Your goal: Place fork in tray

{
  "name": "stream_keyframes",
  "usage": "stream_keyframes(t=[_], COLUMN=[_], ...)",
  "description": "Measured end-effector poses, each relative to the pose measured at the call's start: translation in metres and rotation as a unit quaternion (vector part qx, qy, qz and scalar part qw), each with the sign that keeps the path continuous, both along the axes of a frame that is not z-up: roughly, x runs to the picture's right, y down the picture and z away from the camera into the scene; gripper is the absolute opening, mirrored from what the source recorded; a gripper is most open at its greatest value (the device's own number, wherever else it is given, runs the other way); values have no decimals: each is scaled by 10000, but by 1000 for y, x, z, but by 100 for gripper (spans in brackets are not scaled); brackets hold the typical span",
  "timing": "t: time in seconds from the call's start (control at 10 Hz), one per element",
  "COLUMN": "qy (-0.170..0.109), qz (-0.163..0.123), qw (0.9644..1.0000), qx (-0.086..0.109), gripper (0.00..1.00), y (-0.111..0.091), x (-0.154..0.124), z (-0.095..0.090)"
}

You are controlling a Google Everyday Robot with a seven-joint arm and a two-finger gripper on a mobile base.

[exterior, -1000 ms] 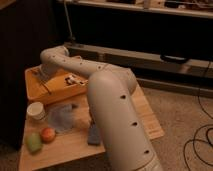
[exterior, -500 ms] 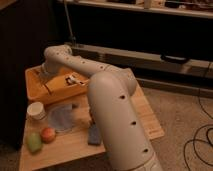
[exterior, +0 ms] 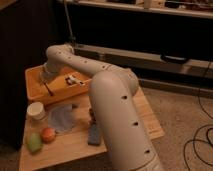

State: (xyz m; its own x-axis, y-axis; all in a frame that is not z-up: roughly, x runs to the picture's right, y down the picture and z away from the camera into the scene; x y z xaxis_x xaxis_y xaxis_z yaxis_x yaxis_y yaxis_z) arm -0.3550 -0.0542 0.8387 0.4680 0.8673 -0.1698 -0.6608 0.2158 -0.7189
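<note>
Barely anything has shifted since a moment ago: the big white arm (exterior: 107, 95) still reaches across the desk (exterior: 75, 142) into the yellow-orange tray (exterior: 37, 92). Its claw (exterior: 47, 77) hangs low over the tray's left half; whether it is open, I cannot tell. A thin dark fork (exterior: 49, 91) lies on the tray floor just below it. Nearby sit a white cup (exterior: 36, 110), pale blue cloth (exterior: 62, 116), an orange fruit (exterior: 48, 134) and a green one (exterior: 33, 142).
</note>
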Motion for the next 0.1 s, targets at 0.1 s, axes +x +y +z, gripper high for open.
stream_keyframes(t=[0.1], qy=[-4], qz=[1], qw=[10000], qx=[0], gripper=[80], y=[0], x=[0], z=[0])
